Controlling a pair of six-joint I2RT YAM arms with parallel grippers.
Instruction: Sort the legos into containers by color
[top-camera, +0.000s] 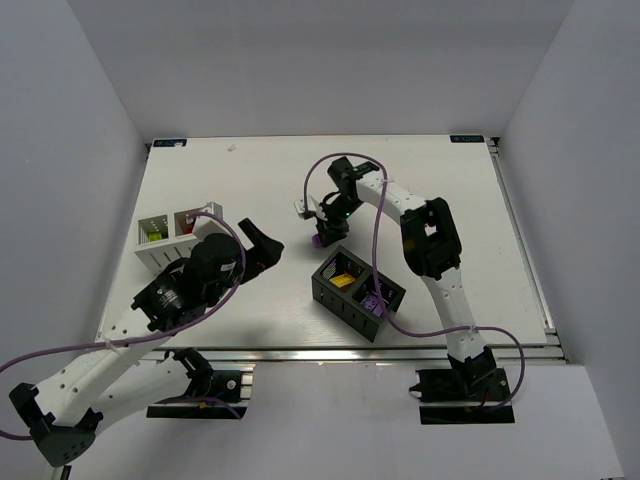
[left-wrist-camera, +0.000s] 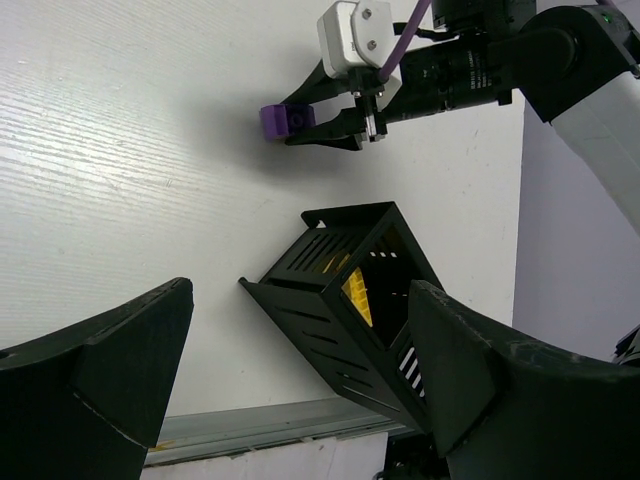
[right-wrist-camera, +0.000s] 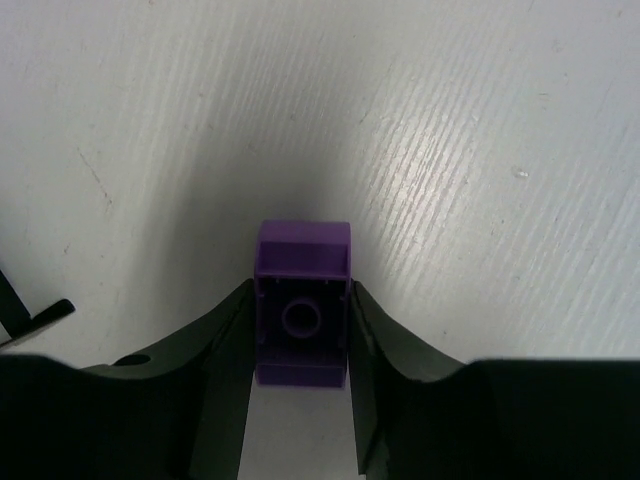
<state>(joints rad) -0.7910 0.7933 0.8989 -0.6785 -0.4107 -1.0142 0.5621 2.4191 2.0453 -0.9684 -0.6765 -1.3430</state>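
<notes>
My right gripper (top-camera: 322, 236) is shut on a purple lego (right-wrist-camera: 301, 305), its hollow underside facing the wrist camera, held just above the table beyond the black box (top-camera: 358, 291). The same lego (left-wrist-camera: 285, 121) shows in the left wrist view, and in the top view (top-camera: 320, 240). The black box holds a yellow lego (top-camera: 342, 280) in its left cell and purple legos (top-camera: 376, 304) in its right cell. The white box (top-camera: 170, 240) at the left holds a green lego (top-camera: 150, 237) and a red lego (top-camera: 186, 229). My left gripper (top-camera: 262, 250) is open and empty between the two boxes.
The table's front rail (top-camera: 330, 352) runs just before the black box. The right arm's purple cable (top-camera: 372, 262) loops over the black box. White walls close in on the left, back and right.
</notes>
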